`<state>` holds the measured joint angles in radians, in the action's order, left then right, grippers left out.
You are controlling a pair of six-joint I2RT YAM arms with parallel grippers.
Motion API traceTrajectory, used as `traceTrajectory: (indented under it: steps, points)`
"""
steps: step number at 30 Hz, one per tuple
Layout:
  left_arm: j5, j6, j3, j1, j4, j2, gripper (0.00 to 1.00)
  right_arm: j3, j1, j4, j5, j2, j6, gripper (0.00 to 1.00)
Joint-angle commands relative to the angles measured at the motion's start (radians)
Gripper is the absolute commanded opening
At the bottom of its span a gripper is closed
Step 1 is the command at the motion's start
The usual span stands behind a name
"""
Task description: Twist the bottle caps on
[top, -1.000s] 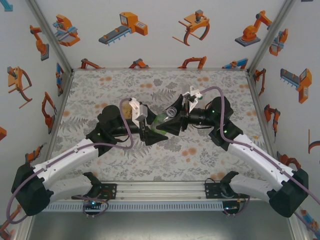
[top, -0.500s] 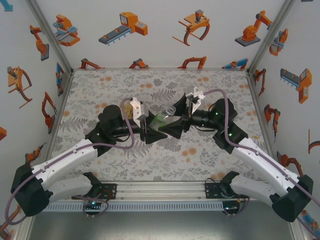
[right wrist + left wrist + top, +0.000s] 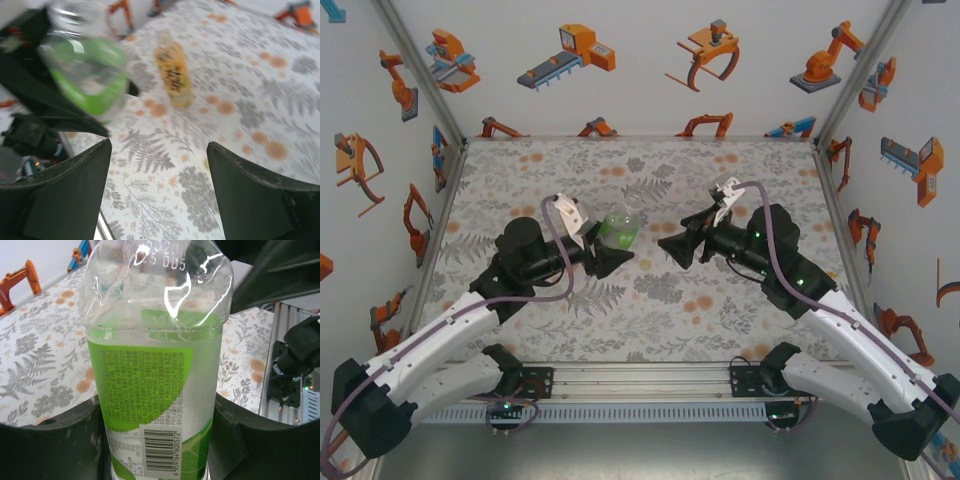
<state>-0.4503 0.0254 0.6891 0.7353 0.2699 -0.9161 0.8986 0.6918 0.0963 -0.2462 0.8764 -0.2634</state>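
Fingers (image 3: 50, 445) of my left gripper (image 3: 607, 258) press against both sides of the clear bottle with the green label (image 3: 157, 380), gripping it over the floral tabletop (image 3: 650, 310), left of centre. My right gripper (image 3: 678, 247) hangs near the bottle without touching it, its fingers spread wide and empty. In the blurred right wrist view, the amber-yellow bottle (image 3: 172, 75) sits on the tabletop beyond.
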Motion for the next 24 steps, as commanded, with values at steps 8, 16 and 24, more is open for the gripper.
traceTrajectory:
  steps: [8, 16, 24]
  points:
    - [0.070, -0.017, -0.030, -0.021, -0.047, 0.059, 0.00, 0.015, 0.005, 0.251, 0.339, 0.126, -0.188, 0.60]
    - [0.071, -0.011, -0.030, -0.022, -0.054, 0.075, 0.00, 0.022, 0.006, 0.304, 0.360, 0.275, -0.252, 0.59]
    - [0.061, -0.001, -0.034, -0.022, -0.047, 0.092, 0.00, 0.033, 0.005, 0.309, 0.289, 0.412, -0.256, 0.54]
